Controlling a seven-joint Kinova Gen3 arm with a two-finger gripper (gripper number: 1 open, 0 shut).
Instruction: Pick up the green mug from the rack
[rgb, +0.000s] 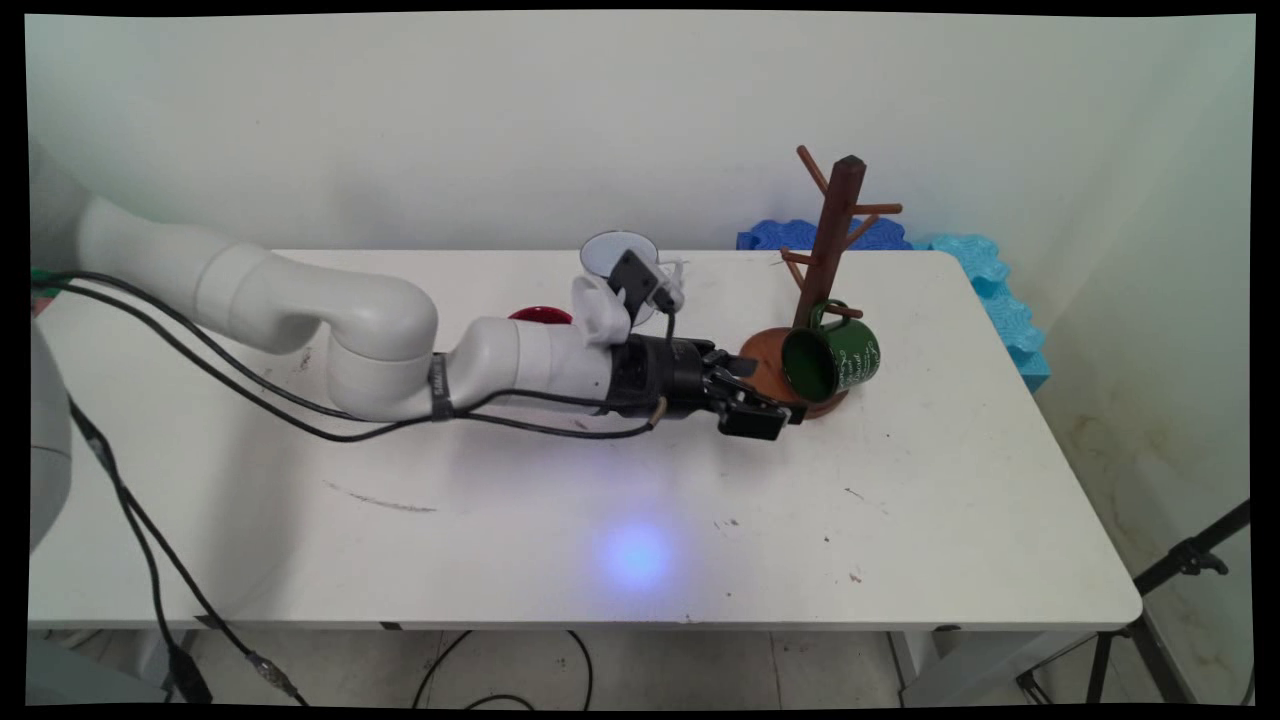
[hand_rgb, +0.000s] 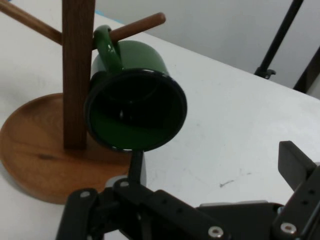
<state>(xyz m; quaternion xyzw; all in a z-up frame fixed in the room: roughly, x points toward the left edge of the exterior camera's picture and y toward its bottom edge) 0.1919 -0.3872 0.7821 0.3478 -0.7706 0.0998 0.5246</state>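
Reaching low across the white bench (rgb: 900, 520), the arm holds its gripper (rgb: 770, 400) just beside the round wooden base of the mug tree (rgb: 835, 235). The fingers (hand_rgb: 295, 165) stand wide apart and hold nothing. A green mug (rgb: 832, 360) hangs by its handle on a lower peg of the tree, tilted, its mouth turned toward the gripper. Behind the wrist, a red object (rgb: 540, 315) lies partly hidden. Blue foam pieces (rgb: 990, 280) sit past the bench's far right corner.
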